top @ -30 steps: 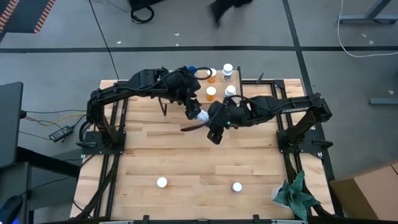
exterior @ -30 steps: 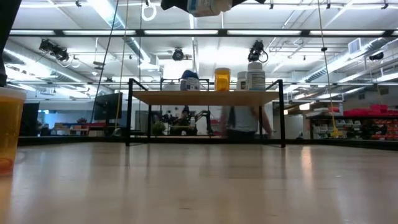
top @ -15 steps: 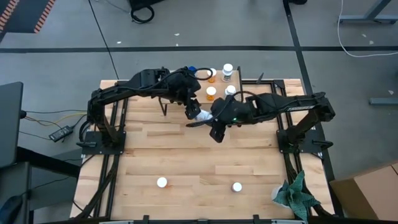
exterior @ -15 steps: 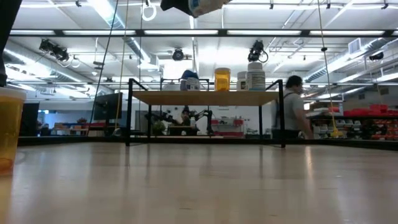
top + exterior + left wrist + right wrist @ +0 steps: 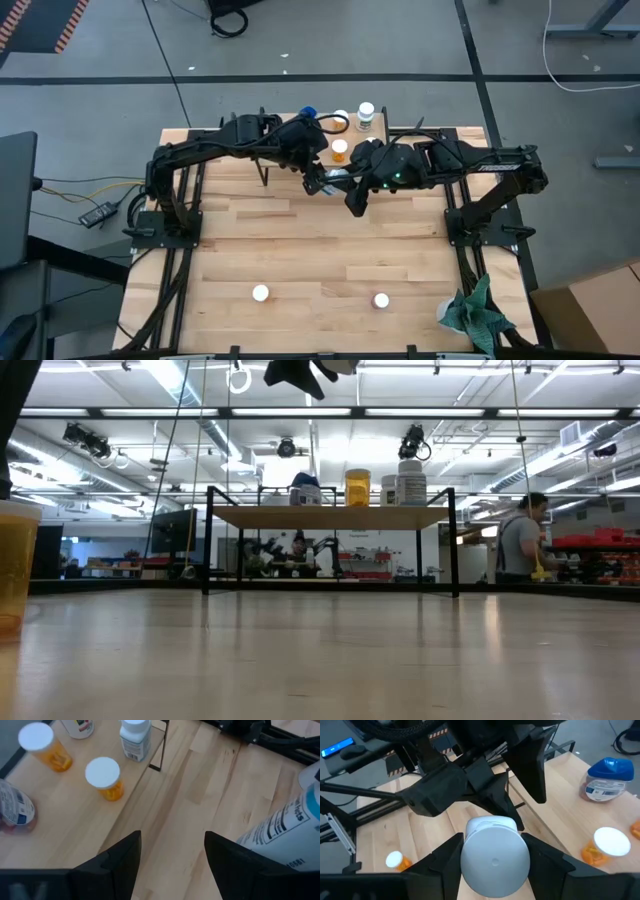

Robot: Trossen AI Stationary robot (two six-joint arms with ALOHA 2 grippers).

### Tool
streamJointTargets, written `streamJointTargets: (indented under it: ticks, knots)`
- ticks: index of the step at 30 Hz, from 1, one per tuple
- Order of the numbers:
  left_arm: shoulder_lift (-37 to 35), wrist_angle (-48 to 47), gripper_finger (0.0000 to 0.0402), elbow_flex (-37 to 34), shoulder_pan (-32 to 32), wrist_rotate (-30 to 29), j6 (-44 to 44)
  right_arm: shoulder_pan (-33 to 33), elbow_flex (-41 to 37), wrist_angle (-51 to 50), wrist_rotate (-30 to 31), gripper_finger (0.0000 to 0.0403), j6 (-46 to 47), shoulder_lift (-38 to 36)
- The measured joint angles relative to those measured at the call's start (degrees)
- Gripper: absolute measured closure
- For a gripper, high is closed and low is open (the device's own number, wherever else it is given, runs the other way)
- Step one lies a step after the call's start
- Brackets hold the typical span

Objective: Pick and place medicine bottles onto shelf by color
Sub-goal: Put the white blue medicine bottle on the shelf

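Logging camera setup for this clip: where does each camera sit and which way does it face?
High: overhead, straight down on the table; both arms show.
Low: tabletop height, level toward the shelf; arm parts at top edge.
Left wrist: looks down at orange bottles; own left gripper open.
Right wrist: right gripper clamps white bottle; left arm beyond.
Shared: blue-capped bottle, in right wrist, high and low views.

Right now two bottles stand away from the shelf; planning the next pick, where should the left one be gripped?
Take the left bottle around its body below the white cap, descending straight from above: it stands upright and alone, leaving room either side. The left gripper is open; the right gripper holds a white bottle.
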Motion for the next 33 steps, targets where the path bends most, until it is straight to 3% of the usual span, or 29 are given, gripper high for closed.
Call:
streamJointTargets:
  ticks: [14,22,33]
  knots:
    - [-0.3,2.2,0.0176,0.0,-0.1,-0.1,1.5,-0.4,0.0,1.5,-0.1,0.0214,-2.1,0.1]
    - [-7.3,-2.8,0.0189,0.1,4.8,-2.9,1.2,-2.8,0.0,2.9,1.6,0.0214,-2.4,1.0]
    - [-10.4,-6.3,0.0204,0.1,5.5,-2.9,-0.5,-4.8,0.0,16.0,0.1,0.0214,-4.1,3.1]
